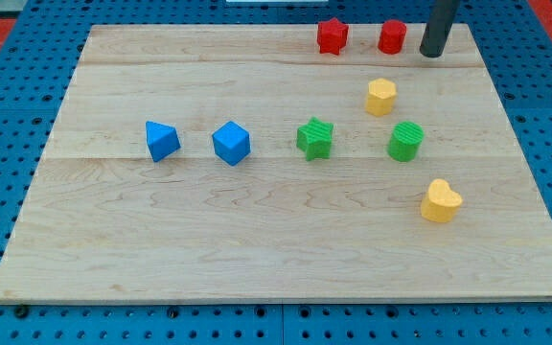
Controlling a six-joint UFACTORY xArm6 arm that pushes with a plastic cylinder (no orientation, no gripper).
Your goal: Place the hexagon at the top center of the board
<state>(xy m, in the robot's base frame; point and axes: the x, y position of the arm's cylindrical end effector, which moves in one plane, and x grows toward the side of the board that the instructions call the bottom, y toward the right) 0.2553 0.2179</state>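
Note:
The yellow hexagon (380,97) lies on the wooden board (257,230), right of centre in the upper half. My tip (430,56) rests near the board's top right, up and to the right of the hexagon and apart from it. The tip stands just right of a red round block (392,36), with a small gap between them. A red star (332,35) lies left of that, near the top edge.
A green star (315,138) and a green cylinder (405,141) lie below the hexagon. A yellow heart (440,201) lies lower right. A blue cube (230,143) and a blue triangle (161,141) lie at mid-left.

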